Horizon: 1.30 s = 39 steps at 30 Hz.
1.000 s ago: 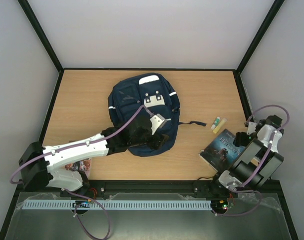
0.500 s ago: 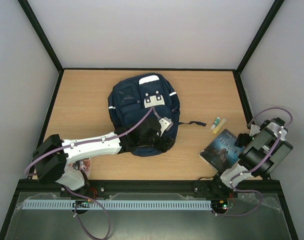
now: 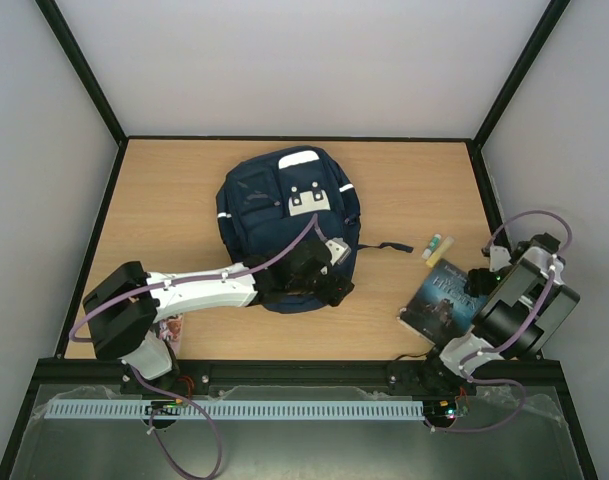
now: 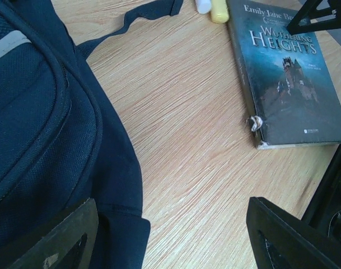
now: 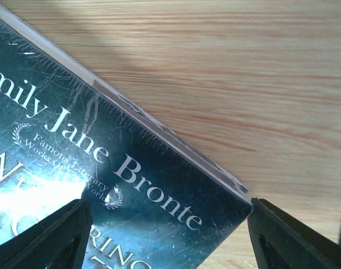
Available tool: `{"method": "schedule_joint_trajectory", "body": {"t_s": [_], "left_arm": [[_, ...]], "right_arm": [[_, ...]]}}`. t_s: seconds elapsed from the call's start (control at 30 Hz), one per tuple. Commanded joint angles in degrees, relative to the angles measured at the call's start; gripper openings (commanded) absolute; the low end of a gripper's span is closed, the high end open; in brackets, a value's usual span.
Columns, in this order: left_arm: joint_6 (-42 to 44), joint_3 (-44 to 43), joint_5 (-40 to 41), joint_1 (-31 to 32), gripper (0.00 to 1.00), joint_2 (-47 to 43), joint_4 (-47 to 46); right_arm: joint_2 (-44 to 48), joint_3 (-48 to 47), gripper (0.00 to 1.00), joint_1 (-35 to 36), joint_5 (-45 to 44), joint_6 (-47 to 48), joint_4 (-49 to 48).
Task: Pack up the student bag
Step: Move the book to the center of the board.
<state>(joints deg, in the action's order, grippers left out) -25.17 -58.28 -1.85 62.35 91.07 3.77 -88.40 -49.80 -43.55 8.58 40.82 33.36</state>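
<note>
Navy student bag (image 3: 274, 200) lies upper centre on my wooden table (image 3: 154, 210). My left arm (image 3: 199, 288) stretches low to the bag's lower right corner, left gripper (image 3: 336, 282) spread wide, holding nothing. My right arm (image 3: 519, 310) folds at lower right, right gripper (image 3: 472, 282) gaping, empty, over the Wuthering Heights paperback (image 3: 436, 302). Pale grey walls (image 3: 304, 60) surround.

Navy student bag (image 3: 284, 215) lies flat on the table, zipped.

The wooden table (image 3: 164, 220) bears the student bag (image 3: 264, 200), a book (image 3: 442, 296), two small tubes (image 3: 436, 247).
</note>
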Motion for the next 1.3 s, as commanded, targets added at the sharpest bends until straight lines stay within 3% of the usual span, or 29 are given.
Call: {"method": "schedule_joint_trajectory", "body": {"t_s": [0.0,0.5,0.8,1.27], "left_arm": [[-1.55,1.30,-0.84,0.33,0.75,0.25,-2.38],[-3.56,3.38,-1.98,0.65,0.73,0.73,-3.82],[-6.32,2.17,-1.09,4.96,0.73,4.50,-4.83],[-13.89,-0.78,-6.76,7.07,0.73,11.69,-6.40]], "right_arm": [[-0.23,5.77,0.77,4.95,-0.23,4.57,7.65],[6.47,9.55,0.73,24.31,3.67,-2.80,11.72],[7.02,9.15,0.73,34.44,5.22,-8.40,10.57],[9.93,2.93,0.77,30.90,-1.08,-5.55,20.00]]}}
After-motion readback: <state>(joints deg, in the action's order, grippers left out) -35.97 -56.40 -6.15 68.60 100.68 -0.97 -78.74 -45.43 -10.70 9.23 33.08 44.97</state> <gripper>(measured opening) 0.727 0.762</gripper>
